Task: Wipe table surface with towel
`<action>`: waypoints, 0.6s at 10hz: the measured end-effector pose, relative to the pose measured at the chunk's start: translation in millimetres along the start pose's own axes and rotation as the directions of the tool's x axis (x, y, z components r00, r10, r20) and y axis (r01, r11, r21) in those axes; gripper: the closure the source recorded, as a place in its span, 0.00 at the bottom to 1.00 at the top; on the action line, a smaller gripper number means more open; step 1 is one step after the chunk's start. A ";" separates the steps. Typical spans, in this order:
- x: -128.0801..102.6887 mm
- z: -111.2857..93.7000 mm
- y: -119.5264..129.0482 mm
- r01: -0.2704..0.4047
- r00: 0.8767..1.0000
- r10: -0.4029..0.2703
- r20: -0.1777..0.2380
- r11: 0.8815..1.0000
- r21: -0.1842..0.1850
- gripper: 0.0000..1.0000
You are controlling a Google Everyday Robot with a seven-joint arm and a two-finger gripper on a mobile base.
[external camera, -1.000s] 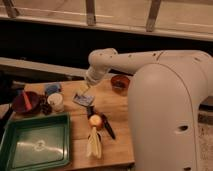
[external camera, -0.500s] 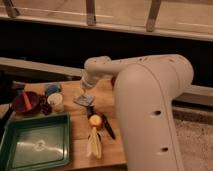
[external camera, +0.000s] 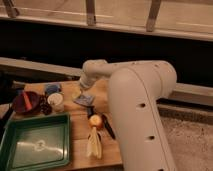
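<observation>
Nearest to us, at the btm-left corner of the view, we see a green tray (external camera: pixel 11 150) sitting on the wooden counter (external camera: pixel 80 134), w/ a faint pale mark on its floor. Just beside the tray's right rim lies a pale yellow elongated thing (external camera: pixel 94 146). At its far end is a small orange round item (external camera: pixel 96 121), and a thin black object (external camera: pixel 108 127) lies angled next to that. The robot's big white arm housing (external camera: pixel 142 120) fills the right side of the view and hides that part of the counter. Farther back, behind the tray, we find a dark red bowl (external camera: pixel 25 102), some small dark bits (external camera: pixel 45 107) and a white cup (external camera: pixel 56 101) in a row, the cup standing between the dark bits and the towel. The towel (external camera: pixel 85 100), grey-blue w/ paler patches, lies on the counter approx. mid-plank, near the cup's right side but apart from it. The arm bends over from the right and points down, so the gripper (external camera: pixel 81 92) hangs right at the towel's far-left edge. Its fingers stand spread, and we can't tell whether the tips touch the cloth. Behind the cup sits a brighter blue rounded lump (external camera: pixel 52 89). Beyond the counter runs a grey ledge (external camera: pixel 40 67), then a dark band, then metal posts (external camera: pixel 90 11) on a pale floor at the top.
</observation>
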 end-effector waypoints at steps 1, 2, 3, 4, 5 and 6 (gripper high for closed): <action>6.6 11.8 -1.9 -0.020 1.000 0.020 0.012 0.999 -0.032 0.22; 12.7 19.4 -3.7 -0.030 0.999 0.031 0.016 0.998 -0.049 0.22; 14.6 22.5 -2.6 -0.035 0.999 0.036 0.019 0.997 -0.062 0.22; 16.5 26.6 0.1 -0.037 0.999 0.039 0.024 0.996 -0.082 0.25; 17.9 25.8 -0.5 -0.040 0.998 0.043 0.034 0.995 -0.091 0.31; 21.7 24.1 -2.5 -0.042 0.997 0.048 0.057 0.994 -0.100 0.42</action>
